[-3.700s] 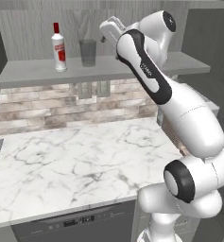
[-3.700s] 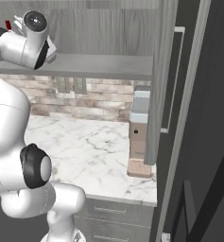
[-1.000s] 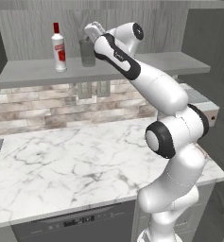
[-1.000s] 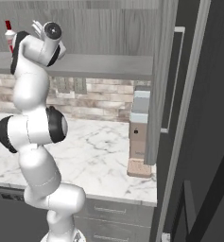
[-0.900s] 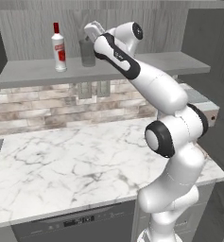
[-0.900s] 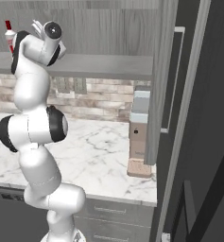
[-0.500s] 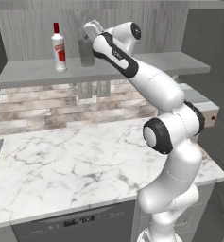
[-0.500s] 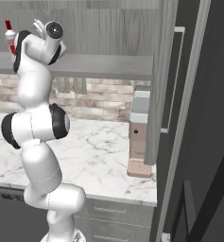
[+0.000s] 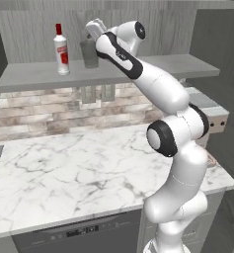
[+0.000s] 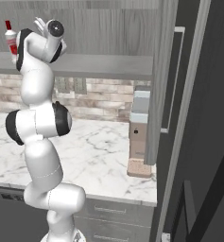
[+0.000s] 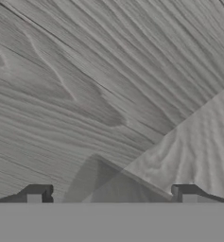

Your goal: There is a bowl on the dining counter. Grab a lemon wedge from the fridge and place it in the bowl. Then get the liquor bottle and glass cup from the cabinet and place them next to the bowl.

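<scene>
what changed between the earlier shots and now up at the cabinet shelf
The arm swung left along the shelf, bringing the open gripper from right of the glass cup to just above it. Nothing was gripped. The liquor bottle and cup stayed where they were.

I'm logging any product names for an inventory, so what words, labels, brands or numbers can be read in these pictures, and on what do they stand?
Liquor bottle: it carries a red label, but any print on it is too small and blurred to read.
Arm's upper link: a small grey mark that could be a logo, too blurred to read.
Dishwasher panel under the marble worktop: tiny pale marks on its dark strip, unreadable.
Nothing else bears text.
</scene>
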{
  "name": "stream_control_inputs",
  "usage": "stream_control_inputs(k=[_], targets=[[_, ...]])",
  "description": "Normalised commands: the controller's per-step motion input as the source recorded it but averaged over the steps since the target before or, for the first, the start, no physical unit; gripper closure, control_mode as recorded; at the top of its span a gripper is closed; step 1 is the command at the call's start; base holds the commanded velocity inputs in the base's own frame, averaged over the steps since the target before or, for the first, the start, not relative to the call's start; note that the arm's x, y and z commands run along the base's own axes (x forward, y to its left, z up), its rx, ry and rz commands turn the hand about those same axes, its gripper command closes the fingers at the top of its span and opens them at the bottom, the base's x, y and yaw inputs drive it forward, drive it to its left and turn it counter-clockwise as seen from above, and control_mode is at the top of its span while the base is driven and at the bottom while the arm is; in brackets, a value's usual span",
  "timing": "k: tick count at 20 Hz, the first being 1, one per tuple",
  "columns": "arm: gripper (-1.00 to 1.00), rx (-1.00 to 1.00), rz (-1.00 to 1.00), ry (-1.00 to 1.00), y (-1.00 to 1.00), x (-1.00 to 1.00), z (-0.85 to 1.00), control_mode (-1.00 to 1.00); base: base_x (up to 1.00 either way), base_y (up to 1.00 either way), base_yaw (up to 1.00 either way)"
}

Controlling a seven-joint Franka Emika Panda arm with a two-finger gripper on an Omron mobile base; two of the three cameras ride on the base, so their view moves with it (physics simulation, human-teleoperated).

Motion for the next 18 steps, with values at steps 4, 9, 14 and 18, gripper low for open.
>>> stream_control_inputs(k=[4,9,14,18], targets=[[-1.00,0.00,0.00,0.00,0.14,0.00,-0.19,-1.00,0.00,0.00,0.00],[-1.00,0.00,0.00,0.03,0.10,0.00,-0.24,-1.00,0.00,0.00,0.00],[-1.00,0.00,0.00,0.05,0.04,0.00,-0.21,-1.00,0.00,0.00,0.00],[-1.00,0.00,0.00,0.05,0.07,0.00,-0.21,-1.00,0.00,0.00,0.00]])
